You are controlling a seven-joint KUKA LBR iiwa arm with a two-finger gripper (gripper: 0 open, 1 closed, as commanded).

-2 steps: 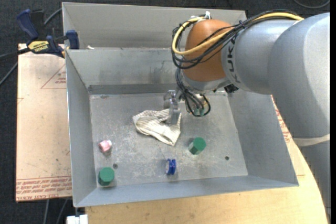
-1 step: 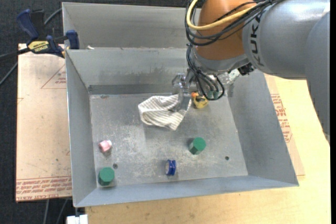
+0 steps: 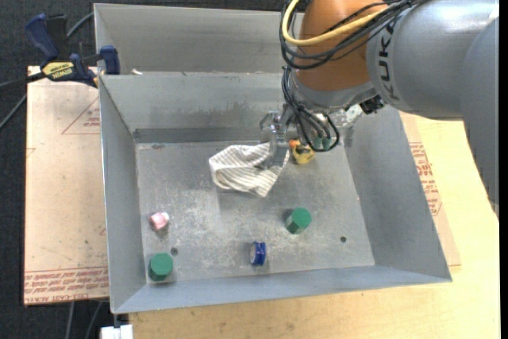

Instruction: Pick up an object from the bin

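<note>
Camera view looks down into the grey metal bin [image 3: 119,171]. At the left of its floor, near the front corner, stands a green cylinder [image 3: 160,266], and just behind it lies a small pink thing [image 3: 159,221]. Near the middle lies a crumpled striped cloth [image 3: 242,169], white with thin dark lines. In front of it, near the front wall, lies a small blue thing [image 3: 258,252]. The gripper [image 3: 278,145] is down at the right end of the cloth and seems to touch it; whether the claw is spread or pressed together I cannot tell. More to the right lies a green block [image 3: 298,220], and just beside the gripper a small yellow thing [image 3: 302,153]. Above hangs the wrist's orange cover [image 3: 337,36].
</note>
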